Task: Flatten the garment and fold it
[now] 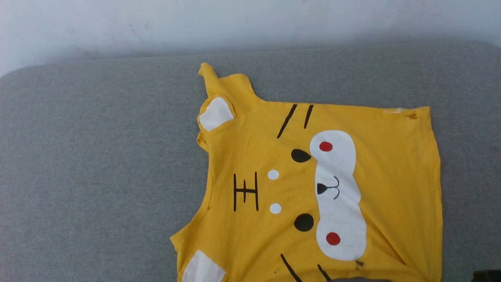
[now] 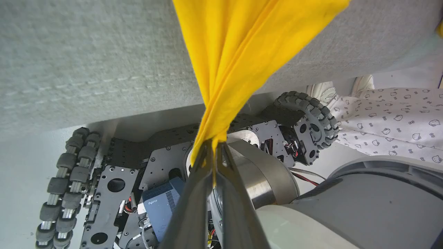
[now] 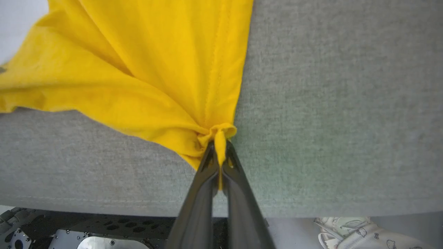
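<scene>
- Lying printed side up on a grey padded surface (image 1: 98,156), the yellow T-shirt (image 1: 305,184) has its neckline toward the robot's left and its hem toward the robot's right
- Its cartoon face shows a white muzzle, two red cheeks, black eyes and black stripes, with a white ear patch at each shoulder
- The far sleeve is bunched and sticks up toward the pale wall (image 1: 235,23); the near part of the shirt runs off the bottom of the head view
- The rest of the front lies fairly flat, with a few creases near the lower right corner
- The left gripper (image 2: 213,147) has its two dark fingers pressed together on a gathered bunch of yellow cloth, which stretches taut from the front edge of the padded surface to the fingertips
- The right gripper (image 3: 219,152) is likewise closed tight on a small knot of cloth at a corner where a stitched edge ends, just above the grey surface near its front edge
- Below the left gripper sit the robot's black base plate (image 2: 117,173) and a ribbed wheel (image 2: 308,117)
- Beside the base is a person's leg in white cloth with small cat faces (image 2: 391,117), with a pale shoe (image 2: 325,91) next to the wheel
</scene>
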### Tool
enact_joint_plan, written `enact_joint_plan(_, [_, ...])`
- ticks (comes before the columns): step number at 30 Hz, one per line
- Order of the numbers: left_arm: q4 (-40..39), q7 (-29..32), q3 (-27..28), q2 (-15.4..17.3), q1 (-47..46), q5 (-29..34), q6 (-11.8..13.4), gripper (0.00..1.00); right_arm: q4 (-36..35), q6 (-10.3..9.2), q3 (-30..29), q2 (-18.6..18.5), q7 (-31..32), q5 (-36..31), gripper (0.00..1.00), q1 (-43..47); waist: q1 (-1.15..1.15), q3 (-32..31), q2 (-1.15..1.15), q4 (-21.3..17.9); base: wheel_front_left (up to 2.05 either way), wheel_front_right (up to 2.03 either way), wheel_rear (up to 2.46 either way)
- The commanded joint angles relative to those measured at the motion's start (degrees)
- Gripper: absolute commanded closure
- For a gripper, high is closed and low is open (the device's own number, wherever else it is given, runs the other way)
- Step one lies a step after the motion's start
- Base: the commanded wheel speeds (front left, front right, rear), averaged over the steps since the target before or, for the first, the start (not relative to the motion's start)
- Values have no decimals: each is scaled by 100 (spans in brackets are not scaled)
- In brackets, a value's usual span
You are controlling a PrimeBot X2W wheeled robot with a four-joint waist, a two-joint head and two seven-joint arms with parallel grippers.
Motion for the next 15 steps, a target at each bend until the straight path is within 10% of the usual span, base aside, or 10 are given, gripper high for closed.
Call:
enact_joint_plan(1, [-26, 29, -5, 48, 69, -27, 30, 100, 122, -13, 43, 22, 114, 18, 100, 212, 1, -82, 0, 8, 0, 0, 0])
enact_joint_plan(15, [-508, -323, 394, 285, -4, 96, 134, 100, -386, -13, -197, -39, 281, 81, 100, 291, 1, -125, 0, -15, 0, 0, 0])
